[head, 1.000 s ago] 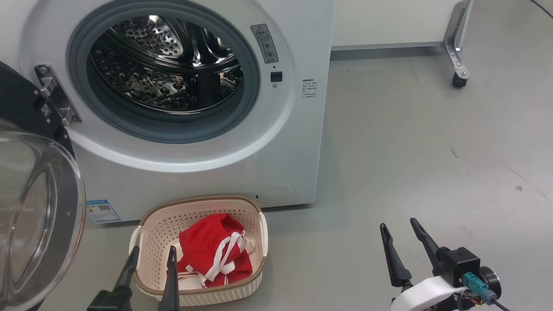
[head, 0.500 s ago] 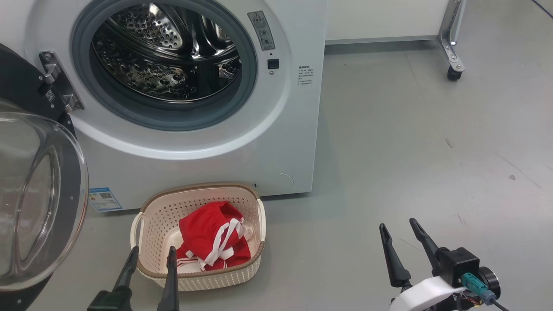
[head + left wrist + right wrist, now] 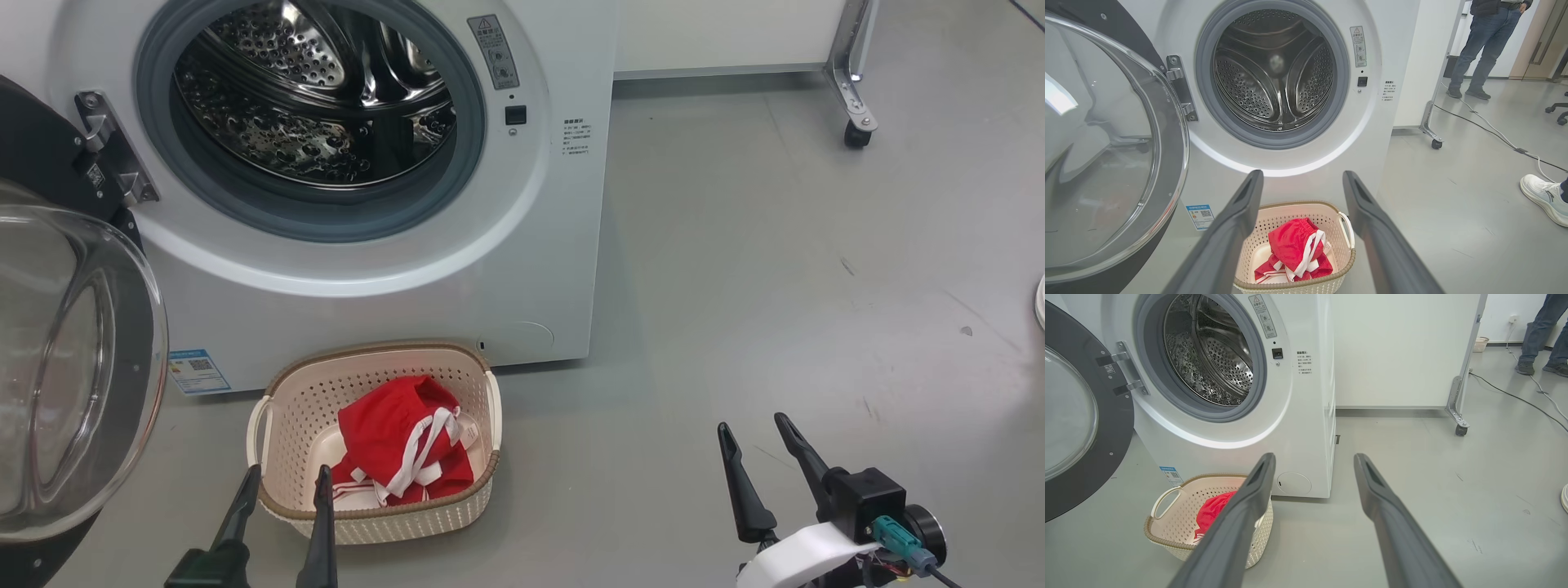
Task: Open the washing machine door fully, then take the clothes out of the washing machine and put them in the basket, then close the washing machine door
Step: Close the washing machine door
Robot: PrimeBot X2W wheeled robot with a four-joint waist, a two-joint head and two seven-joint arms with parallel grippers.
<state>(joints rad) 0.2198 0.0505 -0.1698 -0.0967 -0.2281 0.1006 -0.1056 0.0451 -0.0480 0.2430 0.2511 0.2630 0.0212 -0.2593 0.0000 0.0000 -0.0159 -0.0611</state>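
1. Left pincer (image 3: 288, 475): spread wide, grips nothing, hovers over the near left corner of the basket (image 3: 408, 527).
2. Right pincer (image 3: 752, 425): likewise parted and empty, hangs over the bare grey floor (image 3: 735, 286), well apart to the right of the basket.
3. Basket: sits on the floor just in front of the washing machine (image 3: 531, 269), below the round opening, one handle at each end.
4. Clothes (image 3: 392, 433): lie bunched inside the basket, red with white strips, toward its right half.
5. Washing machine: shows a shining perforated steel drum (image 3: 318, 106) inside the grey ring, and a blue sticker (image 3: 194, 371) low on the front at the left.
6. Washing machine door (image 3: 135, 351): swung wide open on the left hinge (image 3: 114, 159), glass bowl bulging outward.
7. Farther off: a wheeled metal foot (image 3: 853, 106) under a white panel; in the left wrist view, a person's legs in jeans (image 3: 1484, 45) and a white shoe (image 3: 1543, 198).
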